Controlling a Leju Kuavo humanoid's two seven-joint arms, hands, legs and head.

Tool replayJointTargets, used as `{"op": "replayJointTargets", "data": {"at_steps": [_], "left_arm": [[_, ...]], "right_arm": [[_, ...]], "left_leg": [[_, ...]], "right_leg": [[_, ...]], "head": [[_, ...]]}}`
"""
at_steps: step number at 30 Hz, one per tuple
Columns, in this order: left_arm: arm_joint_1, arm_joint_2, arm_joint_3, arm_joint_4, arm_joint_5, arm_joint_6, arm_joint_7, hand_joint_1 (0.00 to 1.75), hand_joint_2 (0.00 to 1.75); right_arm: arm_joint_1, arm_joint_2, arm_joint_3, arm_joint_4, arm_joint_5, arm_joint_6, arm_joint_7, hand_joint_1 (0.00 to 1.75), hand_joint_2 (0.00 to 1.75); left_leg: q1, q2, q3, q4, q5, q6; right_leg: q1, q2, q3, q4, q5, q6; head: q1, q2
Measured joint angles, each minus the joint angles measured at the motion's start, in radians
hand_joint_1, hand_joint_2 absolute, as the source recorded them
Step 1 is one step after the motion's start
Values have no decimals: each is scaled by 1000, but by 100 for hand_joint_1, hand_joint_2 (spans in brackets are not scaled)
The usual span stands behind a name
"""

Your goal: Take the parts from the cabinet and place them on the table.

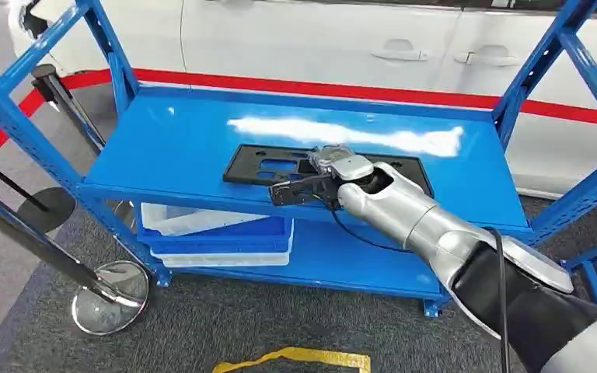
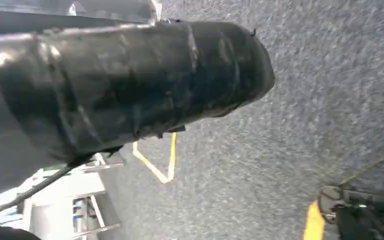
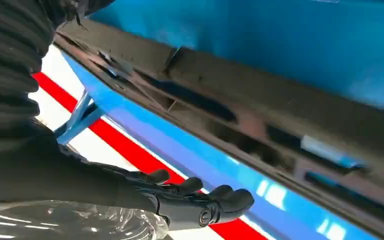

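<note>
A blue metal shelving unit (image 1: pixel 202 148) stands on grey carpet (image 1: pixel 225 326), with a white car (image 1: pixel 342 39) parked just behind it and a red barrier belt stretched above the floor between them. The upper shelf carries a flat black plastic part (image 1: pixel 258 165), a long panel with cut-out openings, lying near the shelf's front edge. On the lower shelf sit stacked blue and white trays (image 1: pixel 218 231). To the left, a barrier post rises from a round chrome base (image 1: pixel 113 299), and yellow tape (image 1: pixel 295 359) marks the carpet in the foreground.

The right arm reaches forward from the lower right, its silver forearm angled toward the shelf's middle. The right hand (image 1: pixel 311 185) is at the front edge of the black part, dark fingers (image 3: pixel 200 200) extended side by side and pointing left along the panel. In the right wrist view the fingers lie straight beside the part's edge; whether they grip it cannot be told.

The left wrist view looks down at grey carpet with yellow tape lines; the left hand's state cannot be told.
</note>
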Motion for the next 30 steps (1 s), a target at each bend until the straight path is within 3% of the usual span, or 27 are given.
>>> {"op": "replayJointTargets", "data": {"at_steps": [3,5,6,8,9,10,11,13,14,15,18,20,21,22,24,25,26,27,29,30], "left_arm": [[1,3,1,0,-3,4,-5,0,0],[2,4,1,0,-3,3,-5,0,0],[1,5,1,0,-5,3,-6,0,0],[1,8,2,0,-8,3,-7,0,0],[1,8,2,0,-9,3,-7,0,0],[1,8,1,0,-11,3,-7,0,0],[1,8,2,0,-13,2,-8,0,0],[2,10,2,0,-14,0,-8,0,0],[2,11,2,0,-14,0,-8,0,0],[1,14,2,0,-14,0,-8,0,0],[0,19,2,0,-14,0,-10,0,0],[1,21,2,0,-13,0,-12,0,0],[1,21,2,0,-13,0,-14,0,0],[0,21,2,0,-13,0,-15,0,0],[-1,21,2,0,-13,-1,-15,0,0],[-1,21,2,0,-13,-2,-15,0,0],[0,21,2,0,-12,-3,-15,0,0],[0,21,2,0,-11,-3,-15,0,0],[1,21,2,0,-8,-5,-14,0,0],[1,22,2,0,-8,-5,-14,0,0]], "right_arm": [[-2,8,0,11,-7,1,0,0,175],[-8,10,0,20,-7,1,1,0,175],[-14,11,0,23,-7,0,2,0,175],[-17,17,0,29,-11,0,3,0,175],[-17,18,0,32,-14,2,3,0,175],[-16,19,1,37,-16,3,2,0,175],[-16,19,1,40,-18,4,2,0,175],[-20,22,1,46,-19,4,3,0,175],[-25,24,1,48,-19,4,3,0,175],[-30,24,1,50,-20,4,3,0,175],[-30,26,1,58,-26,1,0,0,175],[-32,26,2,62,-26,-4,0,0,175],[-36,26,3,65,-26,-11,0,0,175],[-40,26,3,68,-26,-18,0,0,175],[-36,27,6,72,-26,-27,-2,0,175],[-32,27,8,76,-24,-28,-2,0,175],[-29,27,11,79,-23,-28,-2,0,175],[-30,27,13,82,-23,-29,-2,0,175],[-36,28,17,85,-23,-29,-2,0,175],[-37,29,18,86,-23,-30,-3,0,175]], "left_leg": [[2,1,-3,-6,6,-13],[5,5,-10,8,-10,-25],[5,8,-30,55,-40,-31],[10,8,-104,204,-102,-39],[10,8,-136,262,-115,-41],[10,8,-152,283,-109,-42],[10,8,-146,258,-81,-40],[9,8,-75,102,10,-30],[9,8,-35,17,40,-24],[2,6,-16,0,24,-20],[-3,5,-19,-11,22,-13],[8,9,-5,-34,33,1],[6,9,1,-42,35,5],[6,10,2,-42,35,13],[5,10,1,-39,32,17],[5,10,1,-37,31,18],[5,8,2,-34,29,18],[5,6,1,-30,26,16],[5,4,2,-18,17,7],[3,3,-3,-11,11,1]], "right_leg": [[3,5,-7,-2,-6,-11],[-8,4,4,-15,0,-24],[-8,3,6,-16,1,-31],[-6,4,7,-16,-1,-34],[-5,4,7,-16,-2,-35],[-5,4,8,-16,-2,-35],[-4,4,10,-16,-4,-35],[-4,5,16,-16,-7,-33],[-4,7,19,-16,-10,-30],[0,7,16,-17,-11,-27],[-3,8,16,-23,-8,-11],[-3,7,15,-17,-19,0],[-1,5,4,13,-41,3],[-1,4,-25,75,-76,3],[-2,4,-99,228,-136,4],[-2,4,-120,266,-139,6],[-4,4,-119,258,-121,6],[-5,3,-98,207,-82,6],[-5,0,-19,43,4,2],[-3,-1,3,4,-12,-2]], "head": [[-1,0],[-1,0],[-5,0],[-5,0],[-5,0],[-6,0],[-5,0],[-5,0],[-5,0],[-5,0],[-5,0],[-3,0],[-1,0],[2,0],[2,0],[2,0],[2,0],[2,0],[2,0],[1,0]]}}
